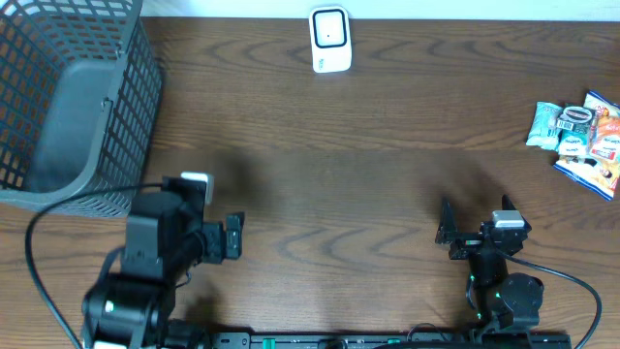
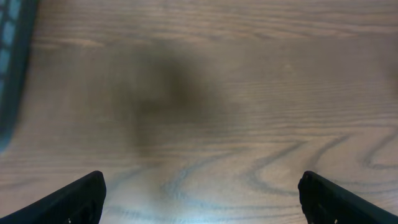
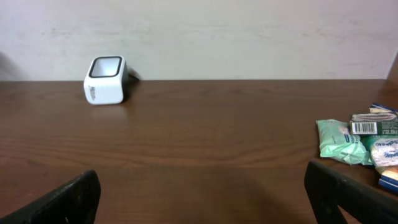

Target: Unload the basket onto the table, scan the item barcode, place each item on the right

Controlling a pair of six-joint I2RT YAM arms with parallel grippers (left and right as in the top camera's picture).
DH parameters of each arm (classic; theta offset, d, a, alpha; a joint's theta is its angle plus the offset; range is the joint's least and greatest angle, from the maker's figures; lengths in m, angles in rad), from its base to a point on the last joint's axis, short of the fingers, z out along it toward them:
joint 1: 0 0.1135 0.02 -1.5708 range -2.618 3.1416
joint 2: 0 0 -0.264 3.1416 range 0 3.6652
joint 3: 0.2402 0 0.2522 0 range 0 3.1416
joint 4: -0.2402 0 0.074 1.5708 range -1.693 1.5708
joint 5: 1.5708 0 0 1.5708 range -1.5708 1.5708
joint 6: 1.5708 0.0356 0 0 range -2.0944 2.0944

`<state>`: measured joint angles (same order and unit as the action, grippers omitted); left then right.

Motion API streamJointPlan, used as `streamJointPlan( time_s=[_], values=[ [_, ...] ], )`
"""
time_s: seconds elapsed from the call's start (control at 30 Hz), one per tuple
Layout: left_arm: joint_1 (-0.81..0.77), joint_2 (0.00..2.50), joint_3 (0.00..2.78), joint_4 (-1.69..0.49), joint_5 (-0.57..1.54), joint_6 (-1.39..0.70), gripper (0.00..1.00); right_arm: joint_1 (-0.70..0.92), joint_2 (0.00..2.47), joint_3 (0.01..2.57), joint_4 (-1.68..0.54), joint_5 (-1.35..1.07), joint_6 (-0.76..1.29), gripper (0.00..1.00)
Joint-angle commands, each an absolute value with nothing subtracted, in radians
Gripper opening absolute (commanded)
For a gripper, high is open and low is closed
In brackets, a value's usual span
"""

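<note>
A dark wood worktop [image 1: 368, 145] meets a pale wall [image 3: 249, 37]. Snack packets [image 1: 579, 136] lie at its right edge, and a white scanner [image 1: 329, 40] sits at the far edge. The left end effector [image 2: 202, 198] and right end effector [image 3: 202, 198] gape wide, holding nothing.

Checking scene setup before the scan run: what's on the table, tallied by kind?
Grey plastic mesh basket: 1
White box-shaped barcode scanner: 1
Colourful snack packets: at least 4, overlapping
Total: at least 6
</note>
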<state>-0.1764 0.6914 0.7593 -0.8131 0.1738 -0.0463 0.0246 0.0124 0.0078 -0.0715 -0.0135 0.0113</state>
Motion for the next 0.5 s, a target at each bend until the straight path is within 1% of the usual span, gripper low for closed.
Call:
streamJointPlan(
  time_s=[0.0,0.23,0.47],
  values=[
    [-0.127,0.584,0.654,-0.764,0.281,0.044,0.98,0.025,0.006,0.006,-0.076,-0.009,0.014,0.99],
    [-0.088,0.385,0.501,-0.664,0.278,0.038,0.98,0.025,0.006,0.006,-0.076,-0.009,0.014,0.99],
    [-0.077,0.203,0.427,-0.585,0.277,-0.05,0.98,0.025,0.006,0.006,-0.076,-0.009,0.014,0.99]
  ],
)
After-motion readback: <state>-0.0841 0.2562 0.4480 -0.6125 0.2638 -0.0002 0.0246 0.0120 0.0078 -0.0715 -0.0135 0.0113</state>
